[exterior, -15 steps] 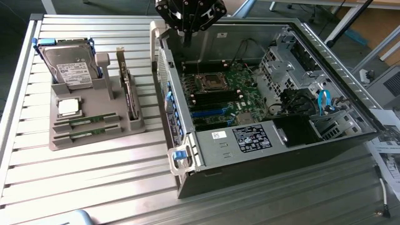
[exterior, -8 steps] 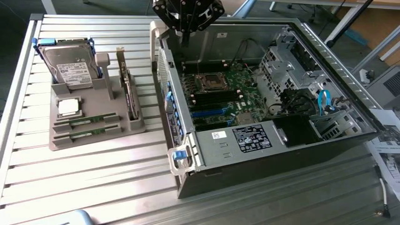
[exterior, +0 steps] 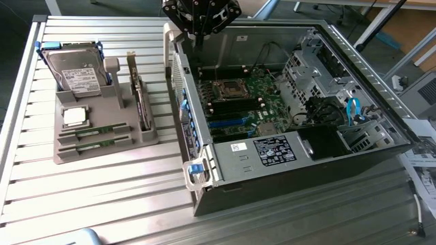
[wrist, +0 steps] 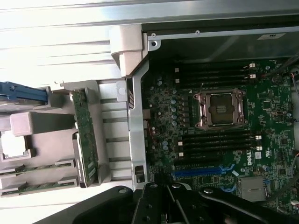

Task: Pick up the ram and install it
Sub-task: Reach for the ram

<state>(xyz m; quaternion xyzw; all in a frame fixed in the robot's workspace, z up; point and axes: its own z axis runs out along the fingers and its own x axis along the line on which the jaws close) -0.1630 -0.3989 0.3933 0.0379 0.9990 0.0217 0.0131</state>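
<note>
Pincer (exterior: 198,40) is closed up tight with nothing in it, hanging over the far corner of the open PC case (exterior: 286,186), right by the case wall. Both ram sticks (exterior: 92,133) stand on edge in their slots at the near end of the grey tray (exterior: 134,139). That tray is on the tabletop (exterior: 102,196), on the exterior view's left of the case and well apart from the pincer.

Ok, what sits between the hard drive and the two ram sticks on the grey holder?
The square silver processor, seated in the holder; the exterior view shows it.
</note>
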